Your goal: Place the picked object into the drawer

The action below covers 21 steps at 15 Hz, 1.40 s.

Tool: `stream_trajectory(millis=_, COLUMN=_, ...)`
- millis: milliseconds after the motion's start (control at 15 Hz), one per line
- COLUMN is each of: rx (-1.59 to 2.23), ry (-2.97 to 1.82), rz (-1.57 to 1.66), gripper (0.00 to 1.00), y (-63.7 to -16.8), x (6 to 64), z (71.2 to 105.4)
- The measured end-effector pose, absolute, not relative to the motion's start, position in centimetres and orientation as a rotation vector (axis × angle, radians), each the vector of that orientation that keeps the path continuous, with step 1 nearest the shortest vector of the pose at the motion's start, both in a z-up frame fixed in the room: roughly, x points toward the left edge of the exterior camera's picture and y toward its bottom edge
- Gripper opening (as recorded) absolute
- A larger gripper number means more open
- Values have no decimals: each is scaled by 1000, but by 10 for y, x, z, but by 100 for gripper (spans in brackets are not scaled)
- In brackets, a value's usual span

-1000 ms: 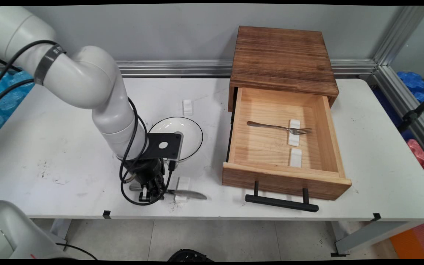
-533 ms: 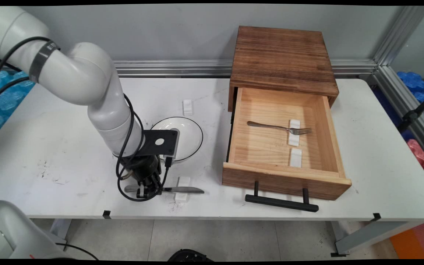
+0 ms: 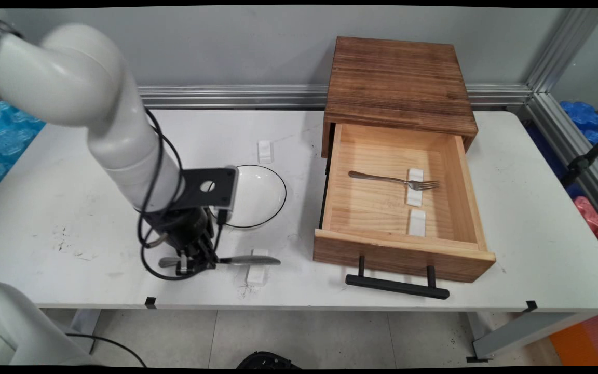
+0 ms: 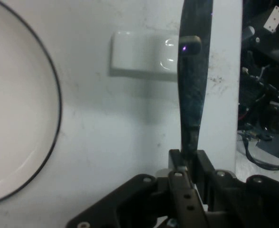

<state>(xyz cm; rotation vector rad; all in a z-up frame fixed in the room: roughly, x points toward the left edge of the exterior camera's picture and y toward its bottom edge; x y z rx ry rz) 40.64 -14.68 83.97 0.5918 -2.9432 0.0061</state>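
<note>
My gripper (image 3: 191, 262) is shut on a metal knife (image 3: 249, 259) near the table's front edge, gripping it by the handle; the handle end sticks out to the left. The knife is lifted a little, its blade reaching right over a small white rest (image 3: 256, 274). In the hand view the knife (image 4: 192, 85) runs up from my gripper (image 4: 188, 164) and crosses the white rest (image 4: 142, 55). A white plate (image 3: 257, 195) with a dark rim lies just behind the hand; its rim (image 4: 58, 118) curves along the left of the hand view.
An open wooden drawer (image 3: 475, 213) of a brown box (image 3: 397, 78) stands to the right, holding a fork (image 3: 395, 180) and two white rests (image 3: 416, 221). Its black handle (image 3: 396, 285) juts toward the front edge. Another white rest (image 3: 264, 151) lies behind the plate.
The gripper has risen and moved left with the knife. The blade has come up off the white rest and shifted left with it.
</note>
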Motion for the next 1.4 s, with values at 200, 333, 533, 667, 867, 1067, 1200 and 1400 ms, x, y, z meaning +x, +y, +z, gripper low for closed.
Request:
stream_trajectory(millis=200, rx=638, ry=-2930, rz=54, gripper=0, y=-134, x=410, z=876)
stream_trajectory(millis=333, rx=654, ry=-2923, rz=80, gripper=0, y=-131, x=410, z=895)
stream_trajectory(millis=533, rx=690, ry=-2883, rz=164, gripper=0, y=-136, x=401, z=941)
stream_trajectory(millis=667, rx=695, ry=-2854, rz=226, gripper=0, y=-146, x=392, z=966)
stream_trajectory(millis=867, rx=679, ry=-2815, rz=318, gripper=0, y=-165, x=376, z=997)
stream_trajectory(millis=1067, rx=651, ry=-2790, rz=389, gripper=0, y=-190, x=356, z=1016)
stream_trajectory(millis=1200, rx=626, ry=-2778, rz=417, gripper=0, y=-213, x=337, z=1019)
stream_trajectory(millis=1400, rx=571, ry=-2782, rz=410, gripper=0, y=-260, x=301, z=1005)
